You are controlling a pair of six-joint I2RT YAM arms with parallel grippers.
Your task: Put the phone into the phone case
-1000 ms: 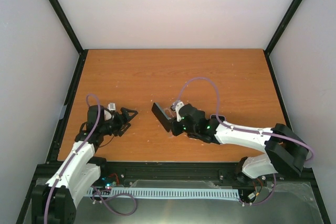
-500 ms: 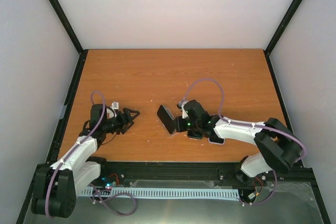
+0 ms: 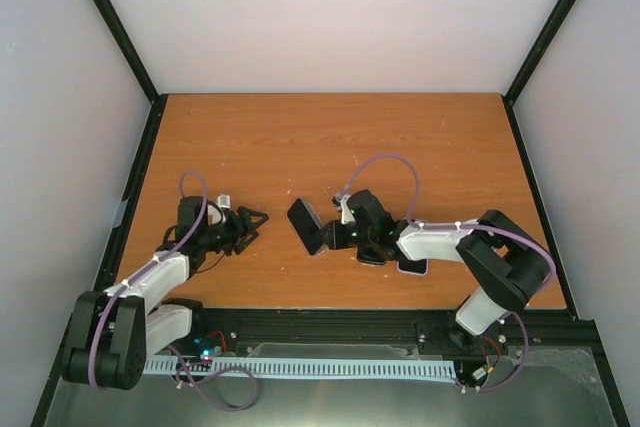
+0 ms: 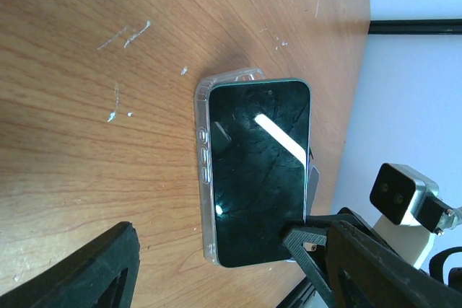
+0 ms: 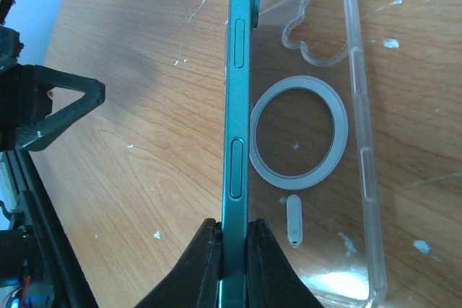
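My left gripper (image 3: pixel 252 223) is held beside the phone (image 5: pixel 237 106). Its jaws have narrowed but are spread and empty, so seating falls to my right gripper (image 5: pixel 232 250), which pinches the phone's non-camera end. The phone stands on its long edge at the clear case (image 5: pixel 317 128), screen facing the left arm, long axis parallel to the case's.
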